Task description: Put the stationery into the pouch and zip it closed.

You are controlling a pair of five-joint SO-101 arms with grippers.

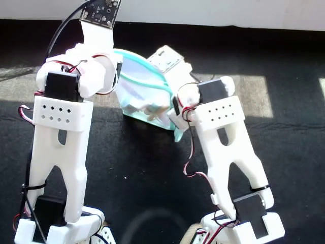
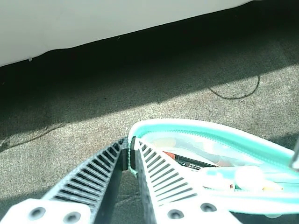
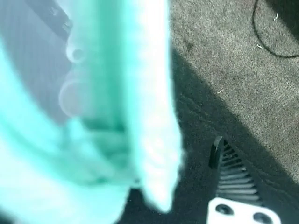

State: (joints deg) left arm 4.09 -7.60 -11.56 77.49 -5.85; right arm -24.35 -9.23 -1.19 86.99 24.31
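Pressed together, the jaws of the left gripper [image 2: 129, 145] are pinching one end of the pouch [image 2: 210, 135] right at its teal zip band. The two ribbed fingers [image 2: 161, 179] are lying almost flat against each other with only the pouch's edge between them. The pouch is sitting between the two arms toward the far side of the table [image 2: 93, 107], whose dark grey cloth is lying partly in sunlight and partly in shadow; whether the pouch's lower edge is touching the cloth cannot be told. Its mouth is gaping open, the zip band curving away from the left gripper in a wide bow. The stationery is lying inside: a pen [image 2: 191, 162] with a red and black barrel is resting along the clear wall, and some pale pieces [image 2: 247, 177], too blurred to name, are lying just beside it. The right gripper [image 1: 173, 109] is sitting at the opposite end of the pouch, and in its wrist view the teal fabric is drooping close before the camera; whether that gripper is spread or clamped cannot be told. A thin dark loop of thread [image 2: 243, 95] is lying on the cloth beyond the pouch, and a white wall [image 2: 70, 23] is running along the table's far edge.
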